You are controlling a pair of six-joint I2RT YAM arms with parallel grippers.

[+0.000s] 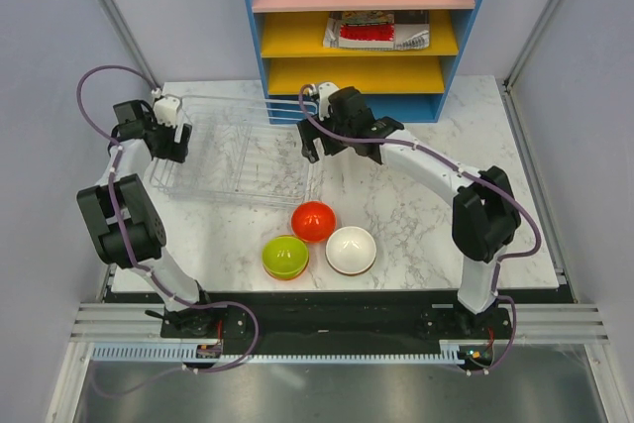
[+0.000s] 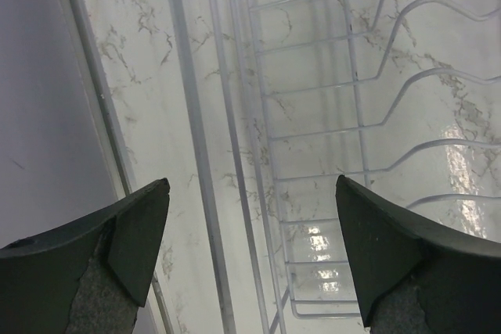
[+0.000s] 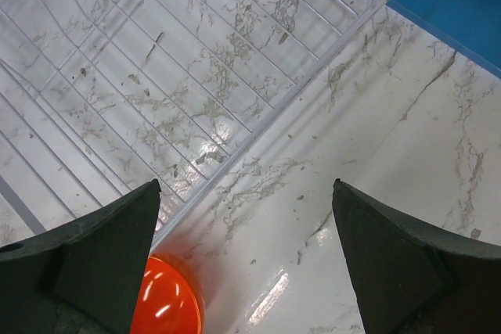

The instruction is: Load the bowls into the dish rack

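The white wire dish rack [image 1: 238,156] stands at the back left of the table, with no bowls in it. A red bowl [image 1: 313,221], a lime green bowl [image 1: 285,257] with an orange rim showing under it, and a white bowl [image 1: 351,250] sit on the table in front of the rack. My left gripper [image 1: 175,154] is open over the rack's left edge; its wires [image 2: 329,115] show between the jaws [image 2: 250,232]. My right gripper [image 1: 310,149] is open and empty above the rack's right edge [image 3: 156,76], behind the red bowl [image 3: 160,299].
A blue shelf unit [image 1: 367,22] with pink and yellow shelves holding books stands at the back, just behind the rack and the right gripper. Grey walls close both sides. The marble table [image 1: 426,215] ends at a black edge near the arm bases.
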